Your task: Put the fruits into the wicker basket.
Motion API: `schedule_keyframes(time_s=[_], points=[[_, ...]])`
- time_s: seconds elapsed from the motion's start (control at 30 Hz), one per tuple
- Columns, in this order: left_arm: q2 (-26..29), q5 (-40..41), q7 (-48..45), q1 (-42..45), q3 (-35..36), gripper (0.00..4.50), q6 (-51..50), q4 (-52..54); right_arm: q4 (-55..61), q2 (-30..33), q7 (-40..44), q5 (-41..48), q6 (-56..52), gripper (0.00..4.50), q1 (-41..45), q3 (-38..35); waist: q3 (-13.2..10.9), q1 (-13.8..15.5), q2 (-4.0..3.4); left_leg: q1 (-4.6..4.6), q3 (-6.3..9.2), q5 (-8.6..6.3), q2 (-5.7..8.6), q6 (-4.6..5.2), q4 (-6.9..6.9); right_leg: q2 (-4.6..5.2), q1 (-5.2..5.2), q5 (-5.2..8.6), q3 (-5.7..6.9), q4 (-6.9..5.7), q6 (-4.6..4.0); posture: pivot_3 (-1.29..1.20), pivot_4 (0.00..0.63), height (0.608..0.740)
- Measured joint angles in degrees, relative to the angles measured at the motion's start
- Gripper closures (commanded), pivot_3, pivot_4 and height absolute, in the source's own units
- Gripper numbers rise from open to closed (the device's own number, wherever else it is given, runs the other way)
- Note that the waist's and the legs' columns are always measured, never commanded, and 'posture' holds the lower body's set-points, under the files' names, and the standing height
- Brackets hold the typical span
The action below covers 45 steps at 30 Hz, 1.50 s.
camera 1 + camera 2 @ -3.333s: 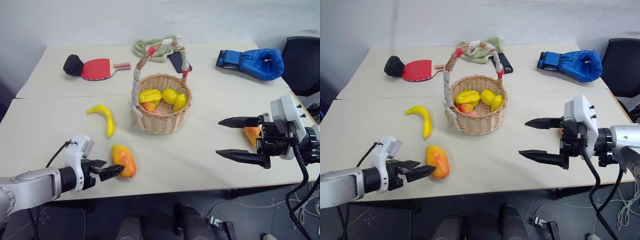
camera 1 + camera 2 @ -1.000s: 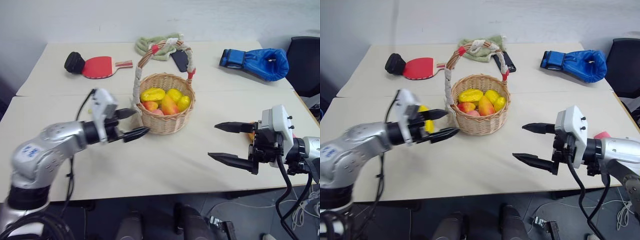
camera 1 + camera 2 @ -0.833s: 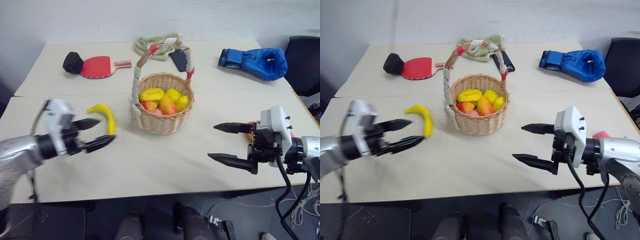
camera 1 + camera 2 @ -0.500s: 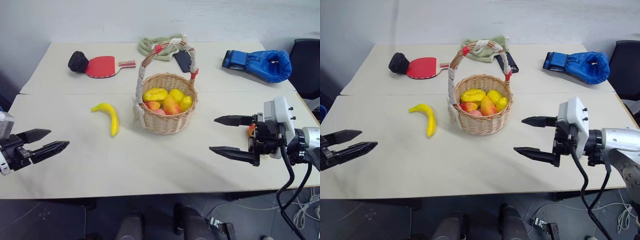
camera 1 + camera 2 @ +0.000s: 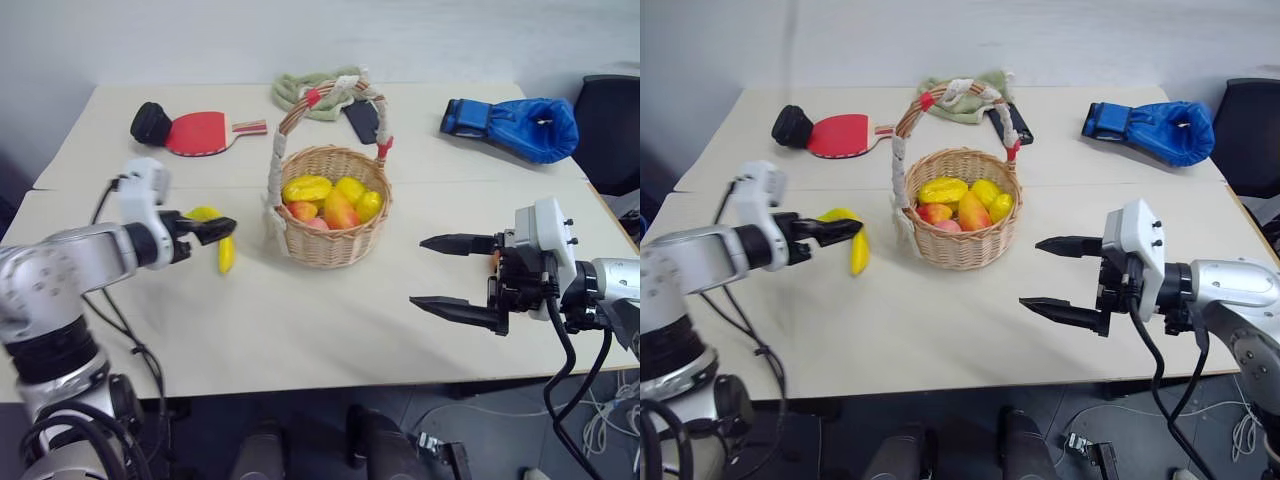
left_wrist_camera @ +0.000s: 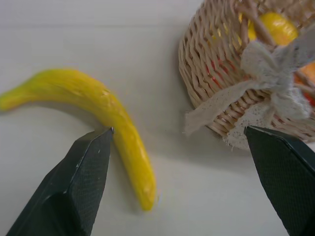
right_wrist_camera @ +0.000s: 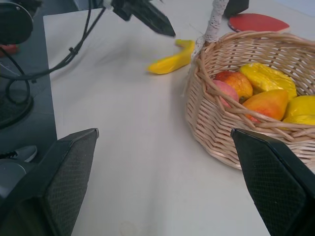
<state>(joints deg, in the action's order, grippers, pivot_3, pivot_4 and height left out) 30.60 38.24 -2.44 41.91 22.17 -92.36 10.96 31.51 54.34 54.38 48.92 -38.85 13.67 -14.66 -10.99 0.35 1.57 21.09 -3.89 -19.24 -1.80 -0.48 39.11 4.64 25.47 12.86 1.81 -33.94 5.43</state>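
A curved yellow banana [image 5: 224,255] lies on the table just left of the wicker basket [image 5: 331,240]. The basket's tall wrapped handle [image 5: 329,93] arches over several fruits inside, among them an orange-yellow mango [image 5: 339,210]. My left gripper [image 5: 216,229] hovers open over the banana [image 6: 114,118]; one finger [image 6: 86,172] stands beside the fruit, the other towards the basket's lace. My right gripper [image 5: 417,270] is held open and empty above the table, right of the basket. A sliver of an orange fruit [image 5: 494,262] peeks out behind it.
At the back lie a red paddle [image 5: 196,133] with a black lump [image 5: 149,123], a green cloth [image 5: 303,88], a dark phone [image 5: 361,120] and a blue boxing glove [image 5: 516,116]. A black chair [image 5: 610,125] stands at the far right.
My left arm drew back from the basket, swung out to the far left, then came back in over the banana. The mango lying on the table at first is now in the basket. The right arm stayed put.
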Motion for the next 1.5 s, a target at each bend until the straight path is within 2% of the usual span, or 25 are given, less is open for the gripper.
schedule_keyframes(time_s=[0.2, 0.4, 0.57, 0.67, 0.87, 1.03, 1.1, 1.23, 1.3, 1.37, 1.5], points=[[-2.0, -9.2, 3.8, 2.5, -2.4, 0.03, 1.7, -9.9, 1.5, -0.6, -2.3, 0.1, 0.0, 0.00, -1.9, -0.3, 0.0, -0.2, 0.02, 0.08, 0.01, 0.01, -0.01, -0.01, 0.02, -0.02, 0.04, 0.00, 0.02, 0.03, -0.01, 0.00, 0.150, 0.740], [-3.2, -12.3, 3.1, 5.6, -2.6, 0.03, 3.7, -13.5, 3.2, -0.8, -4.5, 0.7, -0.3, 0.00, -4.6, -1.9, 0.0, 0.4, 0.02, 0.05, 0.01, 0.02, 0.00, -0.02, 0.03, 0.01, 0.03, 0.00, 0.01, 0.00, -0.01, 0.00, 0.150, 0.740], [-6.3, -14.1, 1.5, 8.0, -4.6, 0.03, 7.4, -21.0, 4.4, -1.0, -6.0, 1.7, -0.4, 0.00, -4.4, -1.9, 0.0, 1.0, 0.02, 0.03, -0.06, 0.04, 0.02, -0.04, 0.05, 0.00, 0.01, 0.00, 0.05, -0.01, -0.01, 0.00, 0.150, 0.740], [-6.6, -15.5, 0.6, 9.4, -5.7, 0.63, 10.4, -24.7, 4.4, -1.0, -6.4, 1.9, -0.4, 0.00, -3.8, -1.9, 0.0, 1.1, 0.01, 0.02, -0.11, 0.05, 0.05, 0.01, 0.06, 0.02, 0.01, 0.02, 0.10, 0.05, -0.03, 0.00, 0.150, 0.740], [-6.4, -17.5, -0.8, 9.6, -7.1, 2.52, 13.4, -27.4, 4.4, -1.0, -6.9, 2.4, -0.4, 0.00, -3.3, -1.9, 0.0, 1.1, 0.01, 0.02, -0.08, 0.10, 0.04, 0.10, 0.06, 0.05, 0.00, -0.02, 0.21, -0.06, -0.12, 0.00, 0.150, 0.740], [-5.9, -17.9, -2.4, 9.4, -7.5, 3.93, 13.0, -27.0, 4.4, -0.9, -7.2, 2.8, -0.4, 0.00, -2.6, -1.9, 0.0, 1.1, 0.01, 0.05, -0.06, 0.11, 0.04, 0.09, 0.06, 0.05, 0.00, -0.03, 0.24, -0.07, -0.13, 0.00, 0.150, 0.740], [-5.3, -18.0, -3.0, 8.9, -7.5, 3.94, 12.8, -26.6, 4.4, -0.9, -7.3, 3.0, -0.4, 0.00, -2.4, -1.9, 0.0, 1.0, 0.01, 0.05, -0.06, 0.11, 0.03, 0.09, 0.06, 0.05, 0.01, -0.03, 0.23, -0.08, -0.13, 0.00, 0.150, 0.740], [-1.6, -17.7, -5.6, 5.5, -8.1, 3.94, 10.1, -21.6, 4.2, -0.9, -7.2, 3.3, -0.5, 0.00, -0.8, -1.8, 0.0, 0.3, 0.02, 0.03, 0.01, 0.11, -0.02, 0.08, 0.05, 0.03, 0.02, -0.03, 0.21, -0.20, -0.13, 0.00, 0.150, 0.740], [2.4, -16.5, -8.8, 2.8, -8.7, 3.94, 9.5, -18.1, 4.0, -0.8, -7.1, 3.7, -0.5, 0.00, -0.1, -1.9, 0.0, -0.3, 0.02, 0.04, 0.07, 0.11, -0.04, 0.08, 0.04, 0.04, 0.04, -0.02, 0.21, -0.24, -0.15, 0.00, 0.150, 0.740], [9.1, -11.8, -16.8, -1.2, -9.5, 3.94, 9.2, -10.9, 3.7, -0.5, -6.6, 4.4, -1.0, 0.00, 0.9, -2.2, 0.0, -0.5, 0.06, 0.06, 0.15, 0.14, -0.08, -0.03, 0.03, 0.05, 0.09, 0.01, 0.20, -0.26, -0.20, 0.00, 0.150, 0.740], [17.7, -0.1, -31.1, -2.5, -7.3, 3.94, 7.2, 0.4, 3.3, -0.4, -5.9, 4.6, -1.2, 0.00, 1.6, -2.7, 0.0, -0.1, 0.07, 0.08, 0.19, 0.09, -0.02, 0.03, 0.03, 0.16, 0.06, 0.09, 0.27, 0.04, -0.33, 0.00, 0.150, 0.740]])
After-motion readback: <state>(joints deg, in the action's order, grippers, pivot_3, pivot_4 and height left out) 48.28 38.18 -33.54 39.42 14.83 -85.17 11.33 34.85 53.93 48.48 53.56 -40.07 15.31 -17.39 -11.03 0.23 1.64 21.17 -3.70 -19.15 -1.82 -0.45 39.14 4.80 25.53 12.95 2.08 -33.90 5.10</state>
